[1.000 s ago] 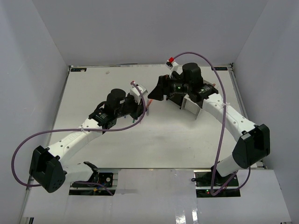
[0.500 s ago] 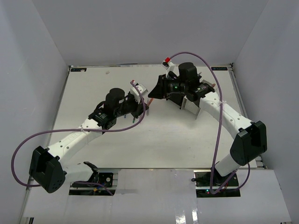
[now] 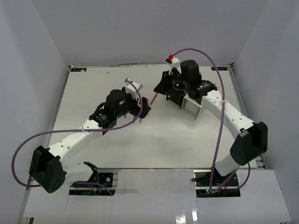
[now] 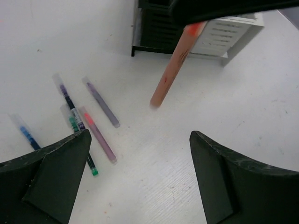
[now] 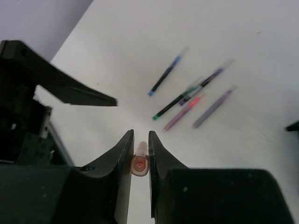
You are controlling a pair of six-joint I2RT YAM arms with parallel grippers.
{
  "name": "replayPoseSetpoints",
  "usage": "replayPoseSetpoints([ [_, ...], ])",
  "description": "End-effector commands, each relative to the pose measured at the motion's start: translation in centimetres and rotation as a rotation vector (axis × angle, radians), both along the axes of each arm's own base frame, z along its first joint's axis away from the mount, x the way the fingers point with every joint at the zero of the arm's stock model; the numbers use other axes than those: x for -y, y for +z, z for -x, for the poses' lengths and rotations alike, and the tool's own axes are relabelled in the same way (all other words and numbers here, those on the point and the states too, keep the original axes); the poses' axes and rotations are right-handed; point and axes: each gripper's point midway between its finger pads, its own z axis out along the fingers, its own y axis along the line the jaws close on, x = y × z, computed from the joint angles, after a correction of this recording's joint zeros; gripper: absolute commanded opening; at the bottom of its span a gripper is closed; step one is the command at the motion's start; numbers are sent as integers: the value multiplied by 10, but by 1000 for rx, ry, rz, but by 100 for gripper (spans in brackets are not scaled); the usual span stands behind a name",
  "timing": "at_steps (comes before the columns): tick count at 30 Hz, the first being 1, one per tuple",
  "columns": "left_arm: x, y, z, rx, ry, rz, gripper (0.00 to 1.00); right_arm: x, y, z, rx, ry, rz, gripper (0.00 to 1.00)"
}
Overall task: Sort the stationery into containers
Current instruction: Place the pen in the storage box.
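right fingers (image 5: 122, 154): pinching orange pen (image 4: 170, 74) by its end
left fingers (image 4: 60, 163): wide open, empty
risk: end-only pinch, so swinging loose, dropping short of white container (image 4: 229, 35)

A white, metal-edged table (image 3: 93, 93) stands between plain pale grey walls (image 3: 140, 28), evenly lit.

My white desk (image 3: 163, 140) is carrying five loose pens (image 4: 98, 135), lying close together in a scatter: blue, dark purple, green, pink-tipped and lilac. A black box (image 4: 156, 28) and a white box (image 4: 229, 37) are standing side by side beyond them.
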Motion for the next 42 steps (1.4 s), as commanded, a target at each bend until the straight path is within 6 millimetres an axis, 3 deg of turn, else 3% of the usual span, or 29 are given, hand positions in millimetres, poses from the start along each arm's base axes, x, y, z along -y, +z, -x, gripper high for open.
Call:
replayPoseSetpoints([
  [1,-24,-20,-10,-124,234,20,98,43,27,-48,194,-221,101,8],
  [3,-25,-31,-8,-180,261,22,98,72,27,-72,246,-369,175,8],
  [5,-25,-49,-4,-262,292,25,98,89,24,-86,281,-437,216,8],
  [6,-26,-54,-3,-288,306,25,98,108,24,-98,296,-518,244,8],
  [9,-28,-77,0,-374,356,17,98,131,17,-118,317,-607,255,8],
  [16,-26,-100,1,-472,402,-6,98,157,12,-147,347,-712,223,8],
  [20,-23,-107,-5,-504,426,-14,98,167,-19,-160,299,-731,275,10],
  [25,-18,-129,-9,-578,452,-63,96,163,-56,-164,220,-704,296,22],
  [29,-16,-137,-16,-598,478,-80,93,161,-64,-165,202,-699,297,33],
  [33,-13,-142,-24,-605,501,-98,89,162,-50,-161,229,-696,287,56],
  [36,-13,-151,-28,-616,517,-125,84,167,-37,-152,254,-701,288,79],
  [38,-12,-159,-29,-627,513,-144,82,172,-35,-144,257,-706,300,85],
  [42,-13,-168,-31,-640,520,-170,76,181,-5,-120,305,-714,284,95],
])
